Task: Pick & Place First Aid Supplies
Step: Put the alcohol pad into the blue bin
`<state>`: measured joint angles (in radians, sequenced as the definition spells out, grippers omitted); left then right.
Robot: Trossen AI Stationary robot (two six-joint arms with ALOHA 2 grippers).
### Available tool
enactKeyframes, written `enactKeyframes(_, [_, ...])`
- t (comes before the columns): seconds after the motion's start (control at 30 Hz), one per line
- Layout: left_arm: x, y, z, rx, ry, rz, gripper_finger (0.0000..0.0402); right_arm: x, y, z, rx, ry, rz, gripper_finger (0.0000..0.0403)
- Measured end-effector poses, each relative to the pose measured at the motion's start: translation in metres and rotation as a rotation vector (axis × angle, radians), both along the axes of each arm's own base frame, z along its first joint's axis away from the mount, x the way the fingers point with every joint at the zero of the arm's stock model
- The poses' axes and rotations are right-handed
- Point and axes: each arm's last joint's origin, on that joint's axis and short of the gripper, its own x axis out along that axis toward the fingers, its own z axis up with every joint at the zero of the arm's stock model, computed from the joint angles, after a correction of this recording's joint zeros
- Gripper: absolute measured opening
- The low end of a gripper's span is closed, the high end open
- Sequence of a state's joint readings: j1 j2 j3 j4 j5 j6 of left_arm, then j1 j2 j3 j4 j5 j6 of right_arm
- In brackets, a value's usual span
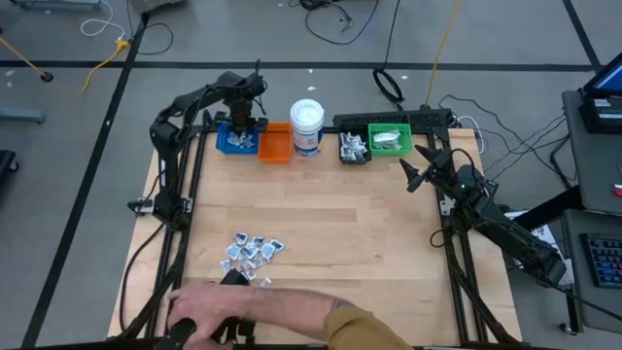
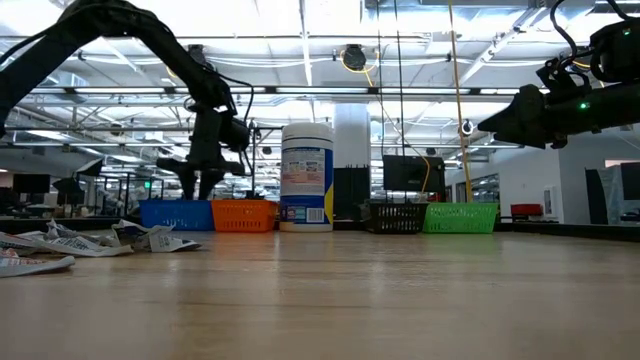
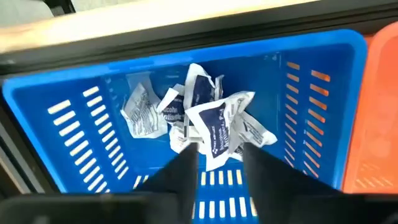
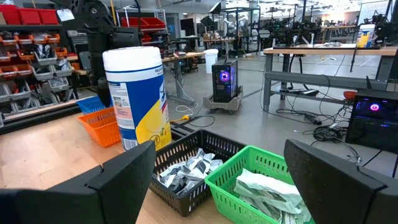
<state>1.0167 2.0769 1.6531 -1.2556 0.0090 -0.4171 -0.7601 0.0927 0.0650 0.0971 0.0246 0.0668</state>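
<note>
A light wooden bench (image 1: 369,243) carries 4 small bins along its far edge: blue (image 1: 236,139), orange (image 1: 275,143), black (image 1: 353,148) and green (image 1: 391,139). A white jar (image 1: 307,126) stands between orange and black. Small wrapped packets (image 1: 253,250) lie scattered near the front.

Two matte-black jointed arms, wedge-shaped black fingers (image 4: 124,180), black cables, green indicator light.

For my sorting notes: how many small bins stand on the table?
4, in a row at the table's far edge: blue bin, orange bin, black bin, green bin.
</note>
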Motion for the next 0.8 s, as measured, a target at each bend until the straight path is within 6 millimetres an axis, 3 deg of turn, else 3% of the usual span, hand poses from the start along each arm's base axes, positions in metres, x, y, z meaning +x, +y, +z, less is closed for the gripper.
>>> enactKeyframes(0.13, [0.003,-0.004,0.005,0.000,-0.018,-0.090,0.0198,0.000,0.000,0.000,0.000,0.000,0.000,0.0352])
enactKeyframes(0.3, [0.008,-0.020,0.014,-0.015,-0.038,-0.299,0.0235,0.000,0.000,0.000,0.000,0.000,0.000,0.0352])
enactKeyframes(0.53, [0.014,-0.063,0.021,-0.041,-0.064,-0.684,0.0228,0.000,0.000,0.000,0.000,0.000,0.000,0.0352])
enactKeyframes(0.8, [0.007,-0.140,0.017,-0.061,-0.092,-1.132,0.0214,0.000,0.000,0.000,0.000,0.000,0.000,0.0352])
